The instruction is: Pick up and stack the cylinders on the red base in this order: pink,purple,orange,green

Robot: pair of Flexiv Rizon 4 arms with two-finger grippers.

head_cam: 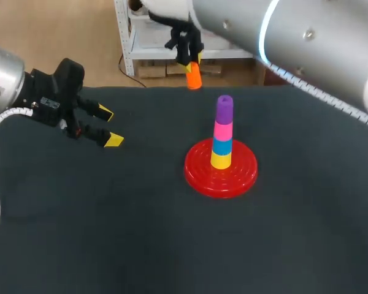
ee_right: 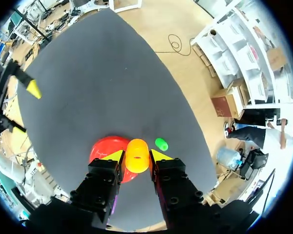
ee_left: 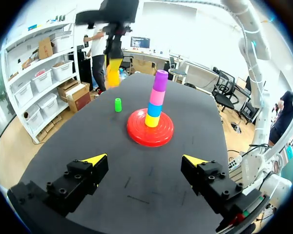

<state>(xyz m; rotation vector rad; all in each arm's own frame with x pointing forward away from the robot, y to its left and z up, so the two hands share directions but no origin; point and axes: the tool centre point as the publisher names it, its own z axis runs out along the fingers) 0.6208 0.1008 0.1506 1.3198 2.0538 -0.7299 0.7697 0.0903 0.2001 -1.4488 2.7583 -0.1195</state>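
Two cylinders unstacked. Clamps orange plastic cylinder (head_cam: 194, 76) in right gripper (ee_right: 137, 155), raised beyond round red base (head_cam: 199, 174). Shows small green cylinder (ee_left: 118, 104) upright on dark table (head_cam: 110, 233) near base. Holds left gripper (head_cam: 109, 126) spread.

Stack (head_cam: 223, 131) central (green cylinder (ee_left: 117, 104) apart)

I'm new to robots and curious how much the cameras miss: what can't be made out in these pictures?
Head view: the green cylinder does not show; the stack probably covers it.
Right wrist view: the stack on the red base is hidden by the right hand and its orange cylinder.
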